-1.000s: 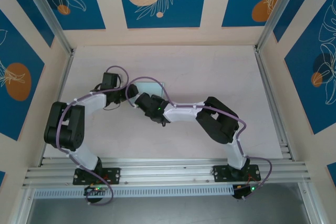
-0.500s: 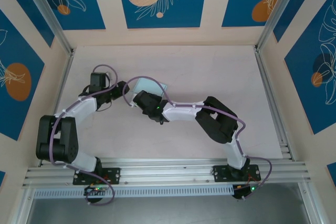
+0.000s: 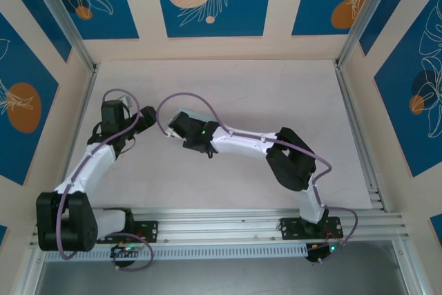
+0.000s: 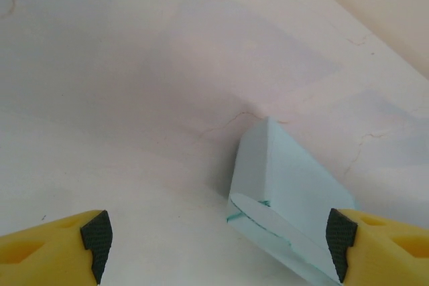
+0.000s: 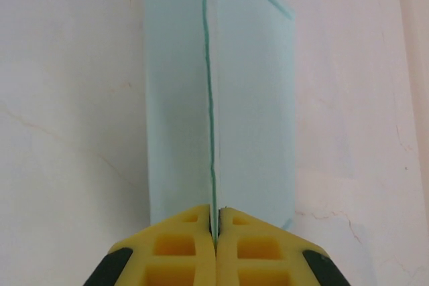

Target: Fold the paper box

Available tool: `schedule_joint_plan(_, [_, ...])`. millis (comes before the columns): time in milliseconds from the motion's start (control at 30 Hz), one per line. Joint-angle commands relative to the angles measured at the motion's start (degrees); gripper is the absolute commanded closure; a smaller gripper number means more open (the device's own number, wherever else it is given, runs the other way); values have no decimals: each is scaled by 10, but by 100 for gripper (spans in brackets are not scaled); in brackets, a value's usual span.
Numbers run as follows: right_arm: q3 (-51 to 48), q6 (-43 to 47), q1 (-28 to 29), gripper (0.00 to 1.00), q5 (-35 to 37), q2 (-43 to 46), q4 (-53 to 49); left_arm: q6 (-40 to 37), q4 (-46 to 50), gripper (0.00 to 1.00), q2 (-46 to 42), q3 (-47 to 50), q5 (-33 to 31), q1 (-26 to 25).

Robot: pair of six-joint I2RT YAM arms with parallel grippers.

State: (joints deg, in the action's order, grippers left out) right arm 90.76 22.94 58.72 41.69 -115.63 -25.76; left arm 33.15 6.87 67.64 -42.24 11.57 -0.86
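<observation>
Pale-blue card: the paper box (image 5: 248, 98) is thin, light-blue card folded up into a slim rectangular body.
Markings: a fine dark-green line runs the length of the box along its upper fold, and short green strokes show at a near corner in the left wrist view.
Box position: it is left of the middle of the table (image 3: 276, 94), between the two grippers in the overhead view. Whether its underside rests on the surface or is lifted off it cannot be told.
Right gripper: the right gripper (image 5: 216, 229) is clenched on the near edge of the box. Its yellow fingers (image 5: 177, 246) are pressed together right at the green line, with the card pinched between them.
Box from the right wrist: it stretches straight away from the fingertips, one face to each side of the fold.
Left gripper: the left gripper (image 4: 218, 246) is released, with its jaws spread wide and nothing between them.
Left fingers: the fingers are yellow with black pads (image 4: 97, 236), one at each lower corner of the left wrist view.
Box from the left wrist: it sits ahead and toward the right-hand finger, its near end just beside that pad. Contact cannot be told.
Arms: in the overhead view the left arm (image 3: 90, 164) and the right arm (image 3: 242, 144) both reach toward the box from opposite sides.
Table surface: it is pale and whitish, with faint hairline cracks.
</observation>
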Motion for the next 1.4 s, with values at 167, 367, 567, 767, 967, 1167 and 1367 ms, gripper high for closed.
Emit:
schedule_joint_plan(167, [138, -134, -43, 100, -168, 64, -253, 3, 28, 15, -65, 5, 10, 9])
schedule_joint_plan(367, [121, -139, -110, 100, -327, 85, -276, 10, 17, 15, -68, 10, 31, 9])
schedule_joint_plan(567, [119, -93, -161, 100, -499, 75, -302, 13, -12, 15, -60, 21, 57, 9])
schedule_joint_plan(767, [159, -43, -176, 100, -524, 29, -351, -91, -148, 14, -35, 42, 177, 9])
schedule_joint_plan(967, [183, -21, -189, 100, -530, -8, -369, -290, -145, 21, 68, -21, 389, 11])
schedule_joint_plan(1167, [207, -13, -189, 100, -507, -32, -384, -461, -85, 25, 123, -70, 458, 11])
schedule_joint_plan(1367, [215, -11, -189, 100, -501, -35, -381, -620, 88, 34, 172, -149, 455, 11])
